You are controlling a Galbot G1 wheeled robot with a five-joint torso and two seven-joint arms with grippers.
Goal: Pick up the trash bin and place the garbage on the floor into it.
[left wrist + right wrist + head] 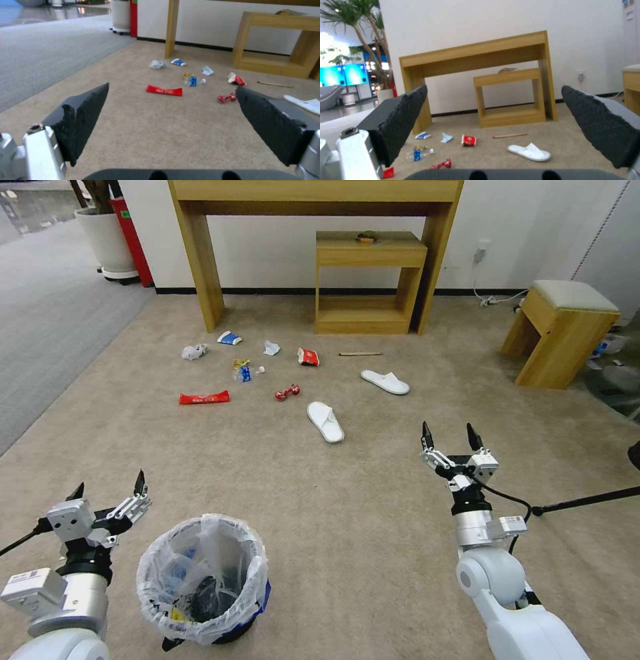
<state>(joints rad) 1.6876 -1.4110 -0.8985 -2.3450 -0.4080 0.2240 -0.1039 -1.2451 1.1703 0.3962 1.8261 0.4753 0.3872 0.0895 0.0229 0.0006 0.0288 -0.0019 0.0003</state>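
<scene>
The trash bin (200, 580), black with a crinkled white bag liner, stands upright on the beige floor (373, 513) close in front of me. My left gripper (110, 483) hovers open just left of its rim, apart from it. Farther right, my right gripper (448, 432) is open and holds nothing. The garbage lies ahead: two white slippers (325, 421) (385, 382), a long red wrapper (204, 397) (164, 90), a small red wrapper (287, 392), a red cup (308, 357), a blue-white paper cup (229, 338), crumpled paper (194, 352), a small bottle (243, 373), a pale mask (271, 348) and a wooden stick (360, 354).
A tall wooden console table (317, 193) and a low wooden shelf (370, 280) stand against the far wall. A padded wooden stool (567, 330) is at the right. A white planter (107, 240) and a red box (133, 240) sit far left beside grey carpet (40, 327). A black rod (587, 500) crosses the floor at right.
</scene>
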